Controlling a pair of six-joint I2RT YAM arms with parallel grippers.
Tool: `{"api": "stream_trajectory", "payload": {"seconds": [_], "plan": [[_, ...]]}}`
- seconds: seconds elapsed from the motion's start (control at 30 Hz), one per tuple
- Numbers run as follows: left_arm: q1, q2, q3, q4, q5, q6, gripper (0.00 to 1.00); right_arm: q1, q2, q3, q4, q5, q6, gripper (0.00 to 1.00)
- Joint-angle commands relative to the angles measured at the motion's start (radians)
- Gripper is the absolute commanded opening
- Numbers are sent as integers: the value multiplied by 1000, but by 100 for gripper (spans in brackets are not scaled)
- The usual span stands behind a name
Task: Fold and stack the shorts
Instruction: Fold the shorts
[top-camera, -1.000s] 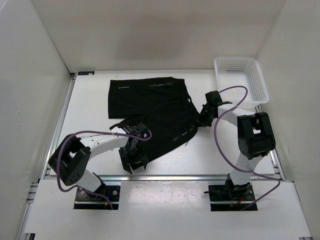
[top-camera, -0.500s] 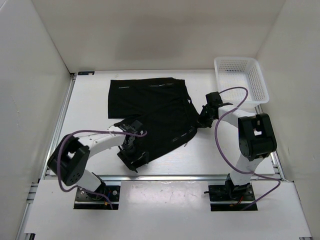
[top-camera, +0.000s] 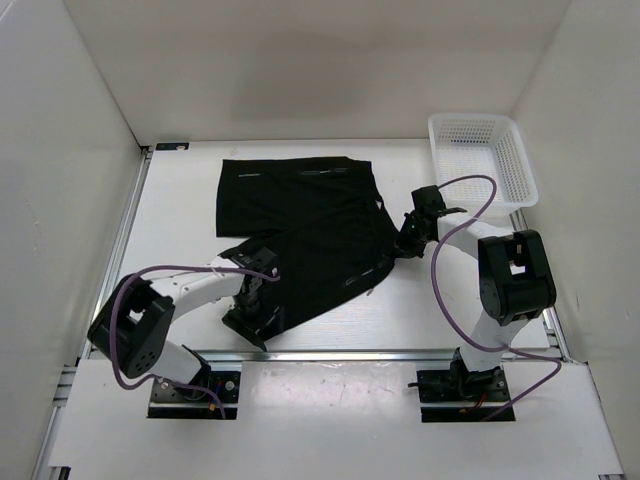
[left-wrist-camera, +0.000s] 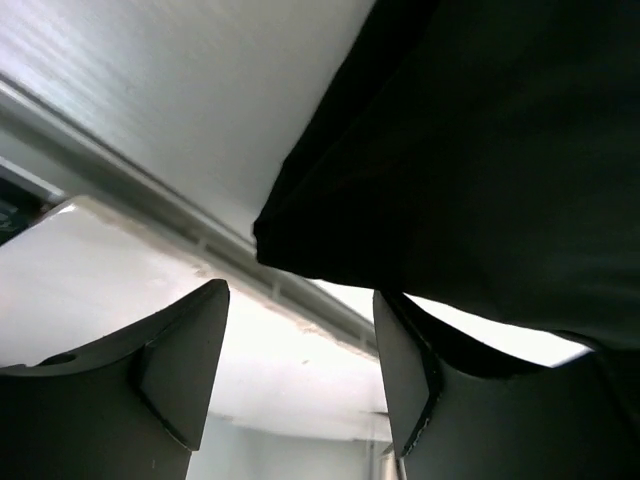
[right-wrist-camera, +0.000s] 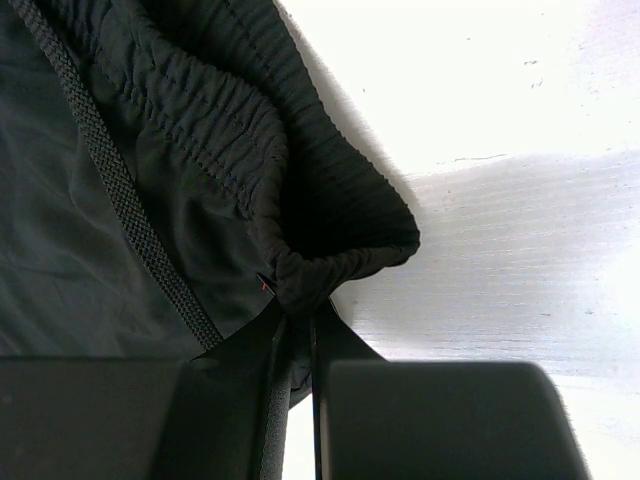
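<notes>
1. Top external view: the left fingers (left-wrist-camera: 180, 370) had slid toward 7 o'clock, released, beside the shorts (top-camera: 300, 215).
2. Right fingers (right-wrist-camera: 340, 345) stayed clenched on the waistband (right-wrist-camera: 230, 130).
3. Shorts lay unfolded mid-bench (top-camera: 180, 220).

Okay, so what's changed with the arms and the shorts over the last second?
The left pincer slid back toward the robot and to its left, ending open at the near-left corner of the shorts. Nothing was taken hold of or let go. The right pincer stayed shut on the waistband, and the shorts lie spread much as before.
</notes>
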Motion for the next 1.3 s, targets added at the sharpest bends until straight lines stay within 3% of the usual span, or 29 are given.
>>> {"api": "stream_trajectory", "payload": {"seconds": [0.0,0.2,0.3,0.4,0.53,0.57,0.67,0.9,1.13,1.27], "plan": [[11,-103,-21,25,-84,-93,71,4,-35,-10,-13,-13,-24,9],[11,-180,-60,62,-136,-150,78,4,-45,-28,-13,-23,-24,9],[11,-117,-60,102,-147,-118,78,4,-45,-28,-13,-32,-24,9],[11,-16,-28,102,-125,-81,71,4,-45,-37,-13,-32,-24,9],[11,81,0,102,-89,-35,49,4,-55,-37,-13,-32,-24,9],[22,93,0,102,-89,-26,31,4,-55,-37,-13,-32,-24,9],[48,75,35,29,-121,-5,10,4,-65,-37,-13,-32,-24,9],[48,-93,193,-207,-231,15,10,4,-132,-71,-56,-13,-33,1],[28,-233,239,-269,-289,15,10,4,-264,-145,-126,19,-44,0],[77,-233,423,-333,-394,69,10,4,-339,-133,-181,28,-54,0]]}}
